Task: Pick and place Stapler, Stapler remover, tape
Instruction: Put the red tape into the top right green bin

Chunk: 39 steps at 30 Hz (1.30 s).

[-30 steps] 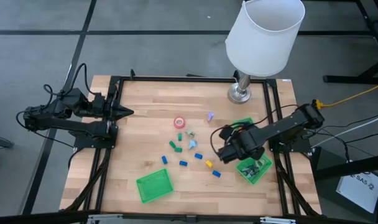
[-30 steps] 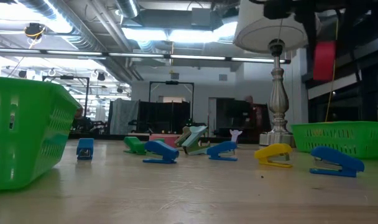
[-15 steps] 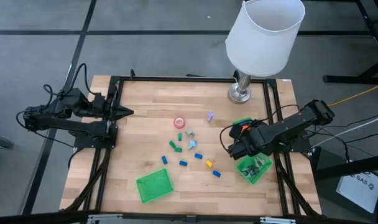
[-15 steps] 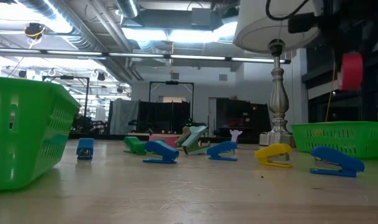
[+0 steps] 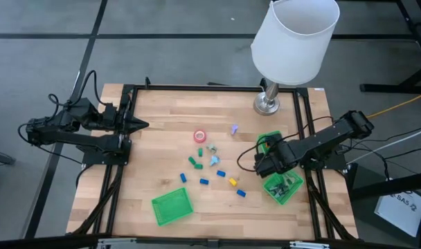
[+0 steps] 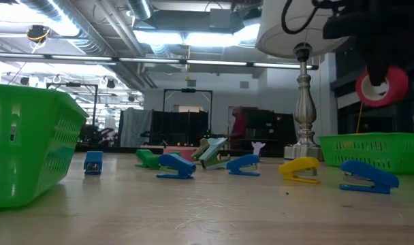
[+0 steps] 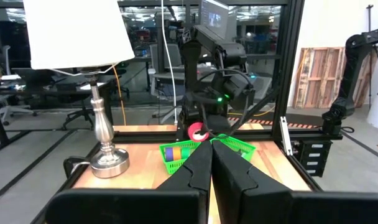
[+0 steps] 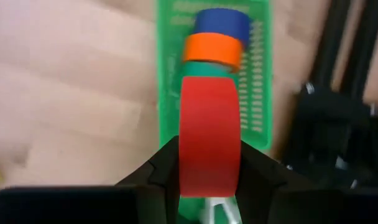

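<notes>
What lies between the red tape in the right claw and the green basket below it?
Nothing: in the low view the red tape hangs above the green basket, only air between.

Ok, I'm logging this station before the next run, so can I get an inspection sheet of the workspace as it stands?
Surface: wooden table, bare wood between items.
Job's things: red tape roll held over the green basket on the right, which already holds orange and blue rolls; pink tape roll mid-table; blue staplers and a yellow stapler loose on the wood.
Clutter: second green basket near the front edge; lamp at the back.
Grippers: right claw shut on the red tape roll; left claw shut, parked at the left edge.
Cables: black loops on the right arm; yellow cable off-table.
Surroundings: a person far back in the low view.
</notes>
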Each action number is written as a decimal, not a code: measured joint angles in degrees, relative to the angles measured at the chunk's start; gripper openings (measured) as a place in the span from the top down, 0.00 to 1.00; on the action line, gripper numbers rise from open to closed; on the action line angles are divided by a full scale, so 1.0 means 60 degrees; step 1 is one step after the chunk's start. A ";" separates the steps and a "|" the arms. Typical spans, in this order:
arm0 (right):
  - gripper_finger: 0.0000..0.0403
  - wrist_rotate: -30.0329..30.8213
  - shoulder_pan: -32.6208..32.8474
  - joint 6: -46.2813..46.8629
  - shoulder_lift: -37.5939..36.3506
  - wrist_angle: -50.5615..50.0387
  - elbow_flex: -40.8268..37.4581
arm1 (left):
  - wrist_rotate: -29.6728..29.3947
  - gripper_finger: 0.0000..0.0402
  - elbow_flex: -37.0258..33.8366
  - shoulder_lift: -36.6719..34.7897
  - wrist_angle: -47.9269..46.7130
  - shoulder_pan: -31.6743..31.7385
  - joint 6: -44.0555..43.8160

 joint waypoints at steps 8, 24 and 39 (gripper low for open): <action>0.72 0.0001 0.0000 -0.1244 0.0017 -0.0544 0.0000 | 0.0001 0.98 0.0000 0.0000 0.0000 0.0000 0.0000; 0.72 -0.0072 0.0033 -0.3566 0.1093 -0.0448 0.0000 | -0.0002 0.98 0.0000 0.0004 0.0000 -0.0002 0.0000; 0.52 -0.0331 0.0036 -0.4004 0.1634 -0.0570 0.0000 | -0.0001 0.98 0.0000 0.0004 0.0000 0.0000 0.0000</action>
